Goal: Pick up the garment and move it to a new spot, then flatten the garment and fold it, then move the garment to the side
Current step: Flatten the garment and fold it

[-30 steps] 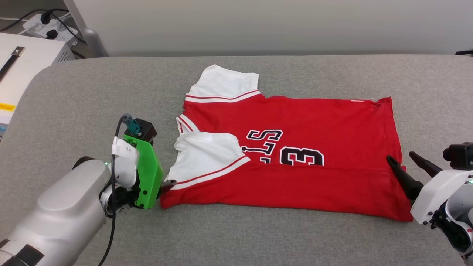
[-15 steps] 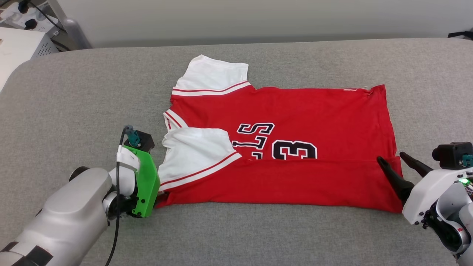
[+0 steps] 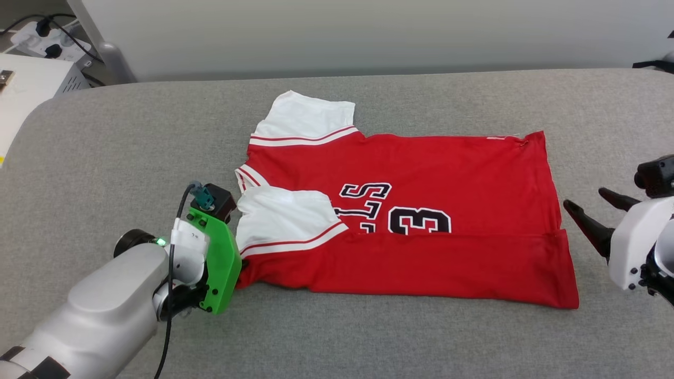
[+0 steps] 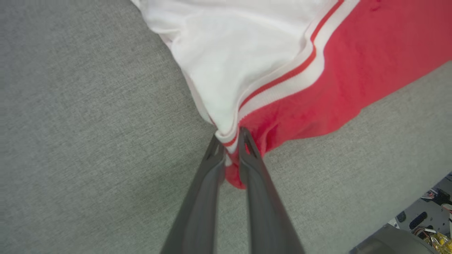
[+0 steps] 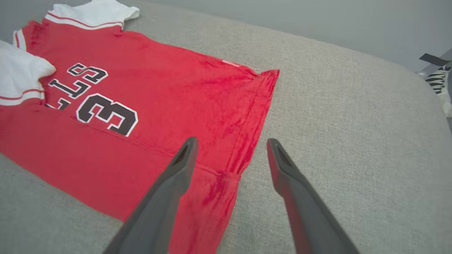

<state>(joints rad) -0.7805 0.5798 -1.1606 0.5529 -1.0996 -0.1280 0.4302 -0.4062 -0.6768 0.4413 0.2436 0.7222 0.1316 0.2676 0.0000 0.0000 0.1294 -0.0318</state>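
The garment (image 3: pixel 421 263), a red jersey with white sleeves and a black 3, lies flat on the grey padded surface (image 3: pixel 131 158), its near edge folded up over the number. My left gripper (image 4: pixel 229 137) is shut on the garment's (image 4: pixel 353 70) near left corner, pinching white striped sleeve trim and red cloth together. In the head view the left gripper (image 3: pixel 240 265) is mostly hidden behind its green mount (image 3: pixel 218 263). My right gripper (image 3: pixel 584 198) is open, holding nothing, just off the right hem. Its fingers (image 5: pixel 183 158) hang raised over the bare grey surface beside the hem.
A white box (image 3: pixel 21 89) stands beyond the surface's far left corner, with a power strip and cables (image 3: pixel 37 42) and a metal post (image 3: pixel 105 52) behind it. Bare grey surface surrounds the garment on all sides. A pale wall runs along the back.
My left gripper has shut on the garment's near left corner. My right gripper has drawn back to the right, off the hem. The head camera shifted slightly.
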